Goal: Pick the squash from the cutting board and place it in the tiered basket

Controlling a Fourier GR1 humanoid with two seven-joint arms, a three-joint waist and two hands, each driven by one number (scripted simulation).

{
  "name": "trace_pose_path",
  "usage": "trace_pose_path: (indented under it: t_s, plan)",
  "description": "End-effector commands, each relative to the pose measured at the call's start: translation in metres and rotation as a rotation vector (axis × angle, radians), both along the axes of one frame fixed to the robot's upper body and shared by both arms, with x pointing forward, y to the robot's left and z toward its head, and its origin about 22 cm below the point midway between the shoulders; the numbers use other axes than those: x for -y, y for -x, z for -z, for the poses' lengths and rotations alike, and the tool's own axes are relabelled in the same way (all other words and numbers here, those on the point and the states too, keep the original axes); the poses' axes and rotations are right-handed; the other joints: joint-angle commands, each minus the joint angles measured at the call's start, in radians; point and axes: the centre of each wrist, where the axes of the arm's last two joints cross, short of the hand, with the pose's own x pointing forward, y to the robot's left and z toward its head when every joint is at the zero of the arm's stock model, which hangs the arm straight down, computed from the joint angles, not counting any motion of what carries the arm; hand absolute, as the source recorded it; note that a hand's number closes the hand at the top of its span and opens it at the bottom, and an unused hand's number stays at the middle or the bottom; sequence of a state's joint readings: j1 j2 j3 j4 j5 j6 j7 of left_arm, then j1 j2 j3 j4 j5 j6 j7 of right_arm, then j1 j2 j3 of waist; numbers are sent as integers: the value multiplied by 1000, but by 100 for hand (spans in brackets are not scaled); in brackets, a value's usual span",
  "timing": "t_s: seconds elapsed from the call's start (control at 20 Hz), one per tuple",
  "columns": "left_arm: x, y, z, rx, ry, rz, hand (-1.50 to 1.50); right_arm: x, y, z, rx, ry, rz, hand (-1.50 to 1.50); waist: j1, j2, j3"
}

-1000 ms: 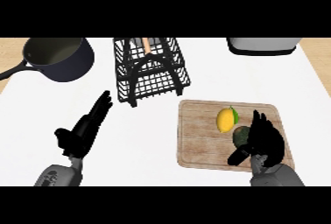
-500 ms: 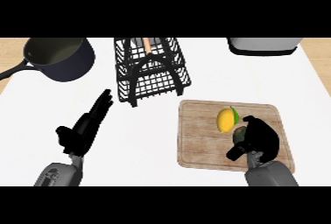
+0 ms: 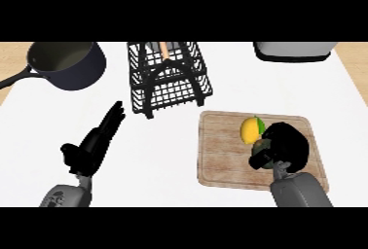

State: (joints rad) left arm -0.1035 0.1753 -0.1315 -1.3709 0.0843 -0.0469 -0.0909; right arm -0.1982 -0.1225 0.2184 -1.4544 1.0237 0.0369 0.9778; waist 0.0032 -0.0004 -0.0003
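Two hands in view. Right hand sits over the board, fingers curled round a dark green thing that is mostly hidden under it; can't tell for sure if that is the squash. Yellow-green item lies just left of & beyond that hand, touching or nearly touching it. Board's right & near edges are close to the hand; bare wood spreads out to its left. Left hand rests well to the left on the white counter, fingers straight, holding nothing, w/ open counter all round it. Basket stands beyond, between the two hands, nearer the board's far left corner; clear counter strip separates it from the board. Pot is far beyond the left hand, handle toward the counter's left edge. Grey appliance sits far beyond the right hand at the back edge.
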Motion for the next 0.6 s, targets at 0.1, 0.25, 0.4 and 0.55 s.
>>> trace_pose_path:
  t_s: [0.1,0.25,0.4,0.55]
  plan:
    - [7,-14,-8,33,13,29,0,58,-35,-21,-23,55,-404,150,29,17,3]
    - [15,-11,-7,31,12,49,0,80,-47,-39,-43,91,-632,150,58,23,5]
    - [18,-11,-6,19,-1,53,0,131,-64,-58,8,102,-713,150,50,21,5]
    - [7,-24,-17,37,-10,46,0,152,-84,-66,143,94,-748,150,47,22,4]
